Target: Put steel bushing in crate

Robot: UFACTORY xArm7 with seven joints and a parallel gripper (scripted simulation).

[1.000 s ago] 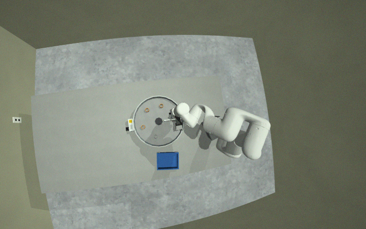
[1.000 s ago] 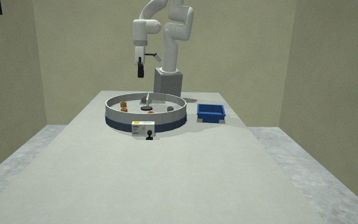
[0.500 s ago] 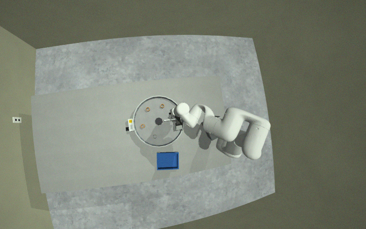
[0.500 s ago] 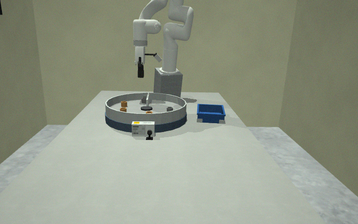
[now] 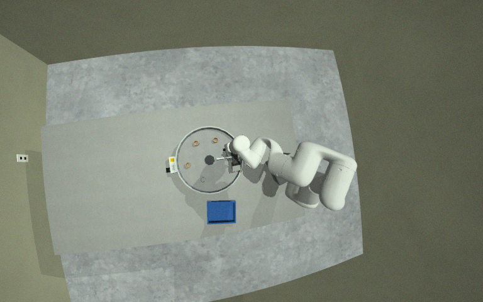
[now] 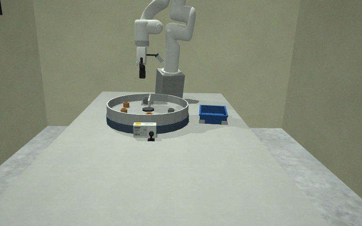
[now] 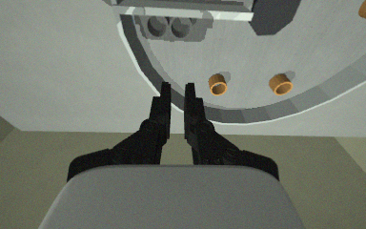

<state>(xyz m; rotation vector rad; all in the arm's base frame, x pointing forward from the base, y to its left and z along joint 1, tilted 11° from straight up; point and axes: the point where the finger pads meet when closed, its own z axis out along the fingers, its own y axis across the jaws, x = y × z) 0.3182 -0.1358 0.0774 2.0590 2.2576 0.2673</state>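
Observation:
The round turning table (image 5: pixel 208 159) (image 6: pixel 147 111) has a raised rim and a dark hub. Grey steel bushings lie on it: two at the back by the divider bar (image 6: pixel 145 100), one at the right (image 6: pixel 171 109), faint in the top view (image 5: pixel 202 179). In the wrist view two grey bushings (image 7: pixel 169 26) lie side by side by the bar. Two orange bushings (image 6: pixel 126 104) (image 5: pixel 196 143) (image 7: pixel 218 85) lie on the left half, one at the front middle. The blue crate (image 5: pixel 221 211) (image 6: pixel 213 113) stands empty to the right of the table. My gripper (image 6: pixel 142 76) (image 7: pixel 177 94) hangs high above the back rim, fingers nearly together, with nothing between them.
A white control box with a knob (image 6: pixel 144 129) sits at the turning table's front. The arm's grey pedestal (image 6: pixel 169 82) stands behind the table. A thin bar (image 6: pixel 149 98) runs from the hub to the back rim.

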